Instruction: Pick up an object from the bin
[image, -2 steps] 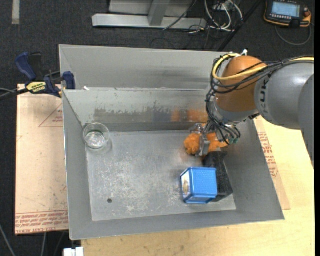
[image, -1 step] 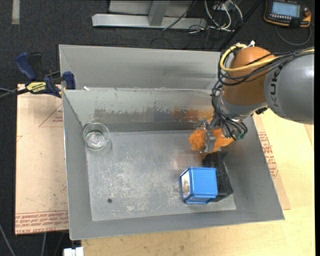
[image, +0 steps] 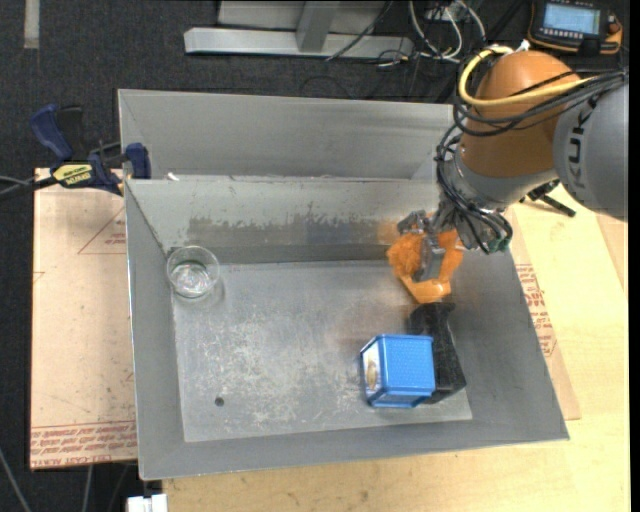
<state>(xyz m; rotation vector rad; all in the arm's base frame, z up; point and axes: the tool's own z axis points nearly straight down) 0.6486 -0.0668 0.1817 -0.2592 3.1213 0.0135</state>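
My gripper (image: 432, 264) hangs over the right part of the bin, near the back wall. Its grey fingers are shut on a crumpled orange thing (image: 427, 289), which bulges out on both sides of them and below. Just in front of it lies a black oblong thing (image: 444, 340), reaching toward the bin's front right. A blue box (image: 403, 368) with a pale end face rests against the black thing's left side.
A small clear glass cup (image: 193, 273) stands at the bin's left, close to the back wall. The arm with its orange dome comes in over the right rim. A small dark speck lies on the floor at the front left.
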